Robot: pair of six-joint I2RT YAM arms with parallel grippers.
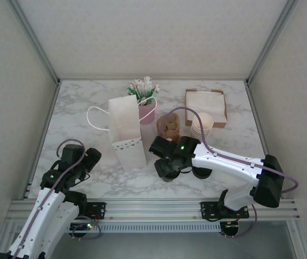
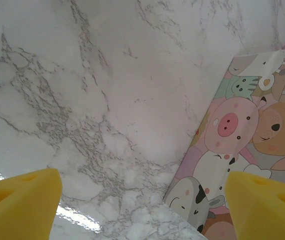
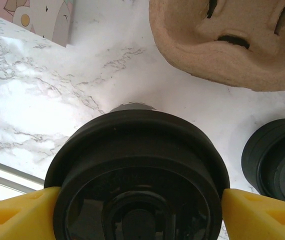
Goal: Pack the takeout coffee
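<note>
**Right gripper around the coffee cup, left gripper wide open**

The right gripper (image 3: 141, 214) has one yellow foam finger (image 3: 19, 215) on each side of the takeout coffee (image 3: 137, 160). Both fingers sit right against the rim of the round black lid. I cannot tell if they are squeezing it or only touching it. The cup stands on the table (image 1: 77, 108), near the front edge and to the right of the paper bag (image 1: 126, 129).

The left gripper (image 2: 142, 210) is wide open with nothing in it. It hangs over bare table, just left of the bag.

Close to the coffee there are two things. Behind it is a brown cup carrier (image 3: 227, 40) made of rough, bumpy pressed paper. To the right is a low stack of shiny black lids (image 3: 275, 160); I cannot count them. Nothing stands between the coffee and the bag.

The bag is tall, white and open at the top, with a thin loop handle. The left wrist view shows cartoon animals on its side. Farther back are one pink pot of white flowers, one stack of cream paper cups (image 1: 202, 125), and one brown box (image 1: 225, 110) of white napkins. The table looks like smooth white marble with grey veins.
</note>
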